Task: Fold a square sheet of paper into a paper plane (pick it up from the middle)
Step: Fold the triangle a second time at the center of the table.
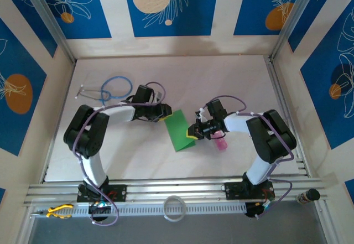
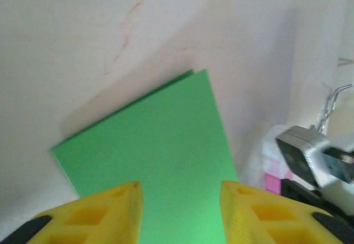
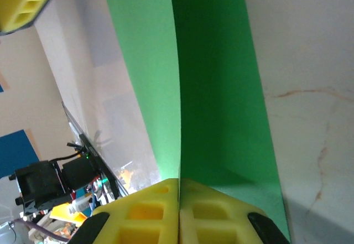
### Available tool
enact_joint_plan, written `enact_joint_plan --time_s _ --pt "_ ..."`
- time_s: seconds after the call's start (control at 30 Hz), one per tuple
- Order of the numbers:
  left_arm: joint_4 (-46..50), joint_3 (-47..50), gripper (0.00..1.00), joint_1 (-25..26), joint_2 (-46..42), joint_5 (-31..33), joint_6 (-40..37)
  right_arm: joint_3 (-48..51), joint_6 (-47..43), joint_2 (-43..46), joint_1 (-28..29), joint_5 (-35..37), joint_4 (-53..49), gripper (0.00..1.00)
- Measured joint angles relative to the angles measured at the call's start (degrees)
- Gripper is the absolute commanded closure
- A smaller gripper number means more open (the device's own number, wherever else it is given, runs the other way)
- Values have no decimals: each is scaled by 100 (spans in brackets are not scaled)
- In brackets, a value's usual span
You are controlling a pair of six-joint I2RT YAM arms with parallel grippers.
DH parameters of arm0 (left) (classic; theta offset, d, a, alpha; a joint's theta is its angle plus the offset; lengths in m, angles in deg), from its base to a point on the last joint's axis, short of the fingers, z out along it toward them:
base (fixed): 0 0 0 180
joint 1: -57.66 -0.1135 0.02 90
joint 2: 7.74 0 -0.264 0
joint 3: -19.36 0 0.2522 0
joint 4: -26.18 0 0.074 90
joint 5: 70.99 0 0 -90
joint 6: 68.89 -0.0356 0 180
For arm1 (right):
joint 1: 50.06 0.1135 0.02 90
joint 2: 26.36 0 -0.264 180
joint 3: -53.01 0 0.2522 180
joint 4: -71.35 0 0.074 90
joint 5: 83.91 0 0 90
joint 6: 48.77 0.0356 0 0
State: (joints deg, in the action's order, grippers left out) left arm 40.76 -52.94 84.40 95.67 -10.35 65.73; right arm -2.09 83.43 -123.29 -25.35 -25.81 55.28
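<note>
1. Where the arms meet at mid-table (image 1: 166, 78), paper (image 1: 180, 129): green sheet, folded double, layers slightly parted.
2. Right gripper (image 3: 178, 186): fingers pressed together, clamping the paper's edge.
3. Left gripper (image 2: 180, 191): jaws apart at the opposite edge, not pinching.
4. Bottle (image 1: 220, 144): pink, just beside right gripper.
5. Stethoscope (image 1: 108, 91): far left, well apart from paper.

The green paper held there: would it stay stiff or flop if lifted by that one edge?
Probably floppy: the green paper bows where the right fingers pinch it. Likely very light, being a thin doubled sheet.
</note>
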Motion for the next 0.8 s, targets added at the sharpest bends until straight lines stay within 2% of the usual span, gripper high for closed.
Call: enact_joint_plan --time_s 0.43,0.8 --pt "201 138 57 0 -555 313 -13 87 1615 -76 431 988 699 95" --pt "289 431 62 0 -791 463 44 87 2271 -20 831 1572 876 97"
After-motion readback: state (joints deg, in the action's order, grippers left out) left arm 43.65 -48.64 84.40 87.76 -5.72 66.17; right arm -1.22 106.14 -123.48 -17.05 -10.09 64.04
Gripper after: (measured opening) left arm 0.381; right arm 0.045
